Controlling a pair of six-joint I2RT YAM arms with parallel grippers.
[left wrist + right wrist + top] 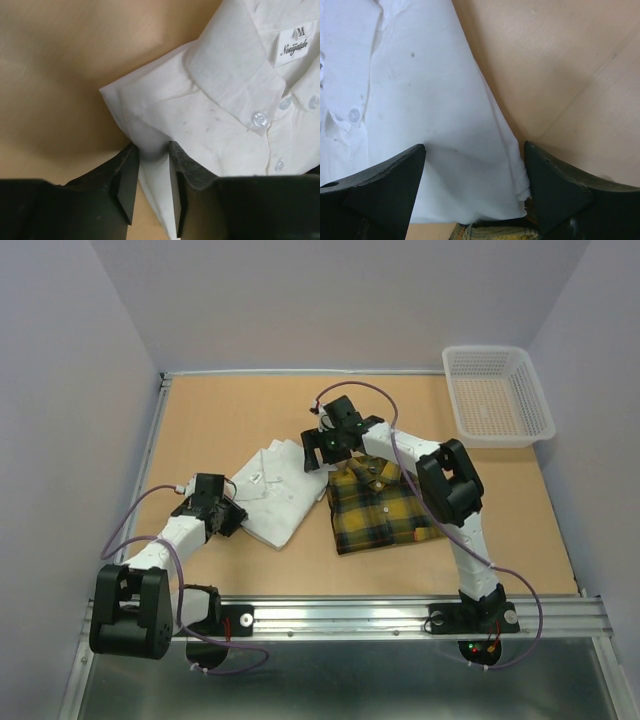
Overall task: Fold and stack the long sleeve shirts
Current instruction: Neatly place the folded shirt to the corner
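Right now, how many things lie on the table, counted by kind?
Long sleeve shirts: 2, the white shirt and the yellow-and-dark plaid shirt
Baskets: 1, the white mesh basket
Total: 3

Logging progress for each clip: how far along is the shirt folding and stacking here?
Done: white shirt and plaid shirt both lie folded, side by side. In hand: left claw is closing on the white shirt's edge; right claw straddles another corner of it, open. Left: stacking one on the other.
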